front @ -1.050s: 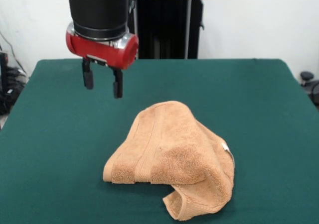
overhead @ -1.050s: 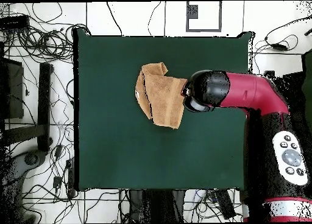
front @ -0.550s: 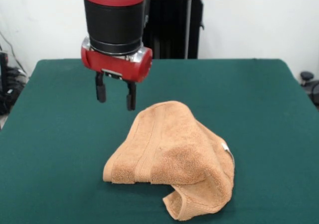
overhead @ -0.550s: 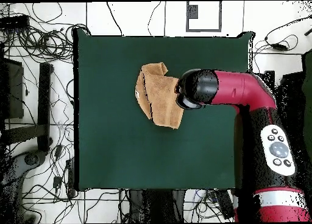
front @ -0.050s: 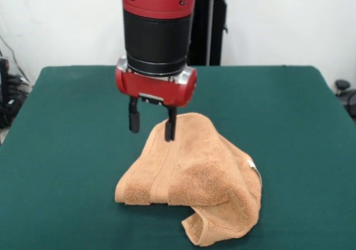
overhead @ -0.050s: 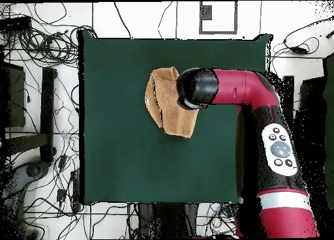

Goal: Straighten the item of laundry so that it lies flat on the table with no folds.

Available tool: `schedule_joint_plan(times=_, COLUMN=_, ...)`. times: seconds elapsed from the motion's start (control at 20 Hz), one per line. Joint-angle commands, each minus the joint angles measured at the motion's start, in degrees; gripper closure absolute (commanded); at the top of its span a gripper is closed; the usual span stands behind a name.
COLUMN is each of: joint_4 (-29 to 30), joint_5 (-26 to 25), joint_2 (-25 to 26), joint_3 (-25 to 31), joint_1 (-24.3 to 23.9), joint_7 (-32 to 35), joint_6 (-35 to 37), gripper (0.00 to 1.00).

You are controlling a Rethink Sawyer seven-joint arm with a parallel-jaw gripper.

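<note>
The towel [front @ -0.050s: 192, 178] lies bunched and floppy. The gripper [front @ -0.050s: 150, 125], fingers spread, hangs over its near-left hem, probably the best place to pinch.

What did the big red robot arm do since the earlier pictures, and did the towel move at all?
The red and black arm's gripper swept sideways across the dark green felt table and came lower, from beside the towel to above its near-left edge. It is open and has grasped nothing. The crumpled orange-tan terry towel lies bunched and folded just as before, its white tag in the same spot.
</note>
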Motion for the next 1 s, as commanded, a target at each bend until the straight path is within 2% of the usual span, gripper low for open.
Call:
schedule_joint_plan(times=0.05, joint_4=-1.8, joint_5=1.0, joint_2=2.5, joint_3=0.4, joint_1=2.7, joint_7=6.9, joint_6=-5.0, gripper=0.00)
schedule_joint_plan(times=0.35, joint_4=-5.6, joint_5=1.0, joint_2=4.8, joint_3=1.4, joint_1=1.8, joint_7=3.4, joint_6=-4.9, gripper=0.00)
schedule_joint_plan(times=0.7, joint_4=-14.6, joint_5=1.0, joint_2=9.6, joint_3=4.2, joint_1=0.6, joint_7=-2.7, joint_6=-3.0, gripper=0.00)
schedule_joint_plan(times=1.0, joint_4=-22.6, joint_5=0.5, joint_2=14.7, joint_3=5.5, joint_1=1.0, joint_7=-4.8, joint_6=-2.5, gripper=0.00)
